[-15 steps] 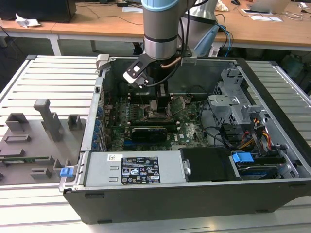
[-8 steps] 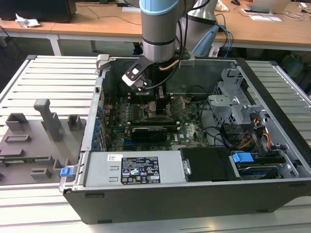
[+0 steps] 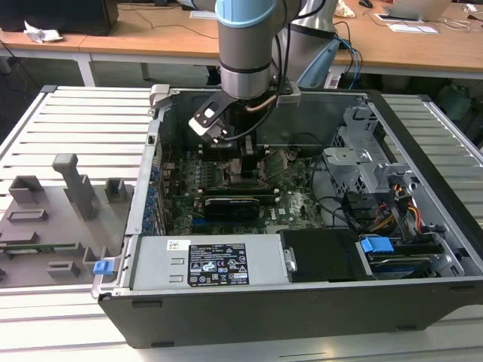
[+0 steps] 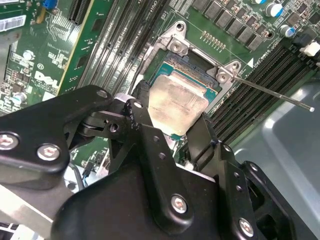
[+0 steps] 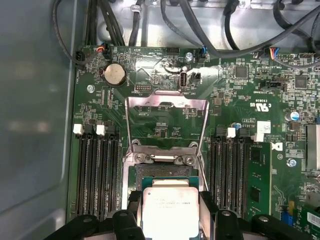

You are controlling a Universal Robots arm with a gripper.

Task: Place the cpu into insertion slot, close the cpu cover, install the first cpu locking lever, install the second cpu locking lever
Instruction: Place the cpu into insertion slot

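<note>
The cpu point(image 4: 177, 102) is a pale silvery square chip, and my gripper point(image 4: 172, 111) is shut on two of its opposite edges. It sits low over the open socket point(image 4: 201, 79) on the green motherboard; whether it is seated I cannot tell. In the first wrist view the cpu point(image 5: 170, 210) lies between the black fingers point(image 5: 134, 202), just at the socket point(image 5: 165, 172). The cpu cover point(image 5: 167, 102), a metal frame with an open window, is swung open away from the socket. A thin locking lever point(image 4: 272, 93) sticks out, unlatched. In the exterior view my gripper point(image 3: 245, 154) reaches down into the computer case.
Rows of memory slots point(image 5: 97, 170) flank the socket on both sides. A black graphics card point(image 3: 230, 205) and the power supply point(image 3: 215, 260) lie nearer the case front. A drive cage point(image 3: 362, 162) and cables point(image 3: 377, 215) fill the exterior view's right. A grey fixture plate point(image 3: 53, 219) lies outside the case.
</note>
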